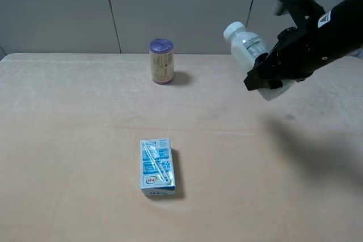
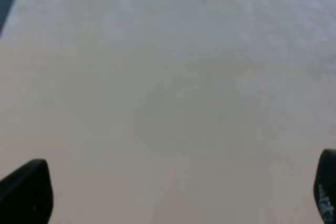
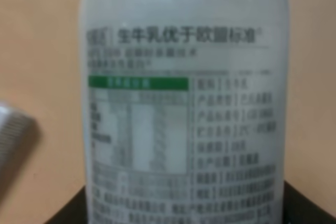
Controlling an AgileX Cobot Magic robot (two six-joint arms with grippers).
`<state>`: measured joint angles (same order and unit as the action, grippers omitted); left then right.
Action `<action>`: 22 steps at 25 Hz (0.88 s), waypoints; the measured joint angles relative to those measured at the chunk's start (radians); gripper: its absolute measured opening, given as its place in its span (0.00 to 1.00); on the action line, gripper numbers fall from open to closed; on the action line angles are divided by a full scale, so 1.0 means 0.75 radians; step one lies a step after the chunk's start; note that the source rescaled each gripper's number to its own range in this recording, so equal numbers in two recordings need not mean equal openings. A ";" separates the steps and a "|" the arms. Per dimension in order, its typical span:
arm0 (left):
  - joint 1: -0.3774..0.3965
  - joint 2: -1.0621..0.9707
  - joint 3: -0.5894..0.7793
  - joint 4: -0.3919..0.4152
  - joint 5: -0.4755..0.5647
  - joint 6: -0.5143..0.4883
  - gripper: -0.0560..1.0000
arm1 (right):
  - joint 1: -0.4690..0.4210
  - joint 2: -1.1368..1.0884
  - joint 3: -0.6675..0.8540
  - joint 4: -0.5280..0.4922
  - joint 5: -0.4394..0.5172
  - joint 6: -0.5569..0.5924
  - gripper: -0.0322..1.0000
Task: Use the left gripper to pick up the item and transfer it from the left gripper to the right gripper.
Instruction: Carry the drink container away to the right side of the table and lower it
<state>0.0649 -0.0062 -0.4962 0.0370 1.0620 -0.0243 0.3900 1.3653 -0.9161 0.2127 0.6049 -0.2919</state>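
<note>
1. The item [image 1: 245, 42], a small white plastic bottle with a white cap, is up in the air over the right rear part of the desk [image 1: 68, 140] and touches nothing but the arm that carries it
2. It hangs tilted, with the cap pointing up and towards the back wall and its base lower, nearer the right edge
3. The right fingers [image 1: 258, 79] are clenched around the bottle's lower body, and the black arm behind them bears a small white sticker with an orange mark
4. From the right wrist camera the item [image 3: 184, 103] fills nearly the whole picture: a white label, a green bar and rows of small print, with dark finger parts at its foot
5. The left fingers [image 2: 26, 192] are released and spread wide, one black tip at each side of the wrist picture, with only bare beige desk between them
6. The high camera does not show the left arm at all
7. A purple-lidded jar [image 1: 161, 62] stands upright near the back of the desk, well apart from the bottle
8. A flat blue-and-white carton [image 1: 157, 167] lies in the middle of the desk, nearer the front
</note>
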 joint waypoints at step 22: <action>0.135 0.000 0.000 0.000 0.000 0.000 1.00 | -0.502 0.551 -0.164 -0.047 -0.031 0.065 0.03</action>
<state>0.1665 -0.0062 -0.4962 0.0370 1.0620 -0.0243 0.0136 1.7783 -1.0394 0.1773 0.5817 -0.2432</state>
